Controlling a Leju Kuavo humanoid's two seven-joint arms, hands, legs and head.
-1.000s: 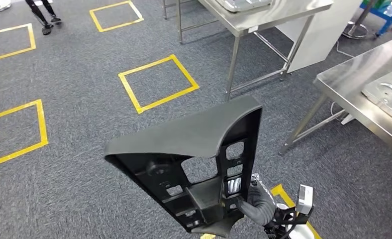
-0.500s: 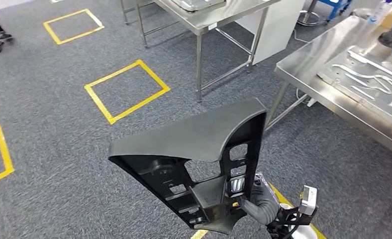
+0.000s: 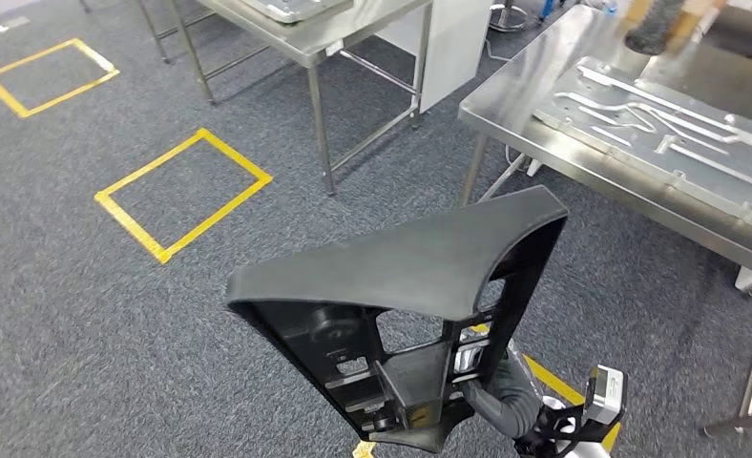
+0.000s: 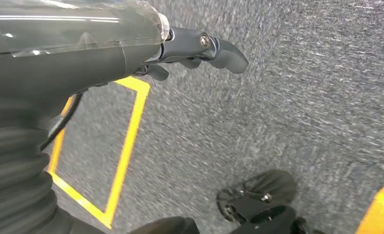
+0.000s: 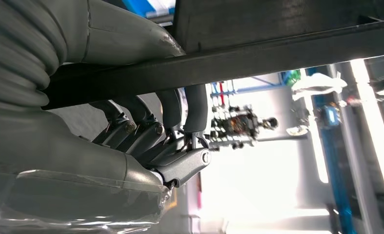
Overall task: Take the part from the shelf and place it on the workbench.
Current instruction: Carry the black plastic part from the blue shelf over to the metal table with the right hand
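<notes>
Low in the head view, the right robot hand (image 3: 494, 386) grips the black part (image 3: 401, 315) above the carpet; the left robot hand (image 4: 190, 48) hangs open; beyond stands the steel counter (image 3: 506, 105).

Black part (image 3: 401, 267), grey speckled carpet (image 3: 86, 315), yellow tape squares (image 3: 183, 195)

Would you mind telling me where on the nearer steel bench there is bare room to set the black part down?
The workbench has a bare strip along its near edge, between that edge and the grooved metal plate. The plate takes up most of the top beyond it. The right hand holds the black part over the carpet, short of the bench.
</notes>
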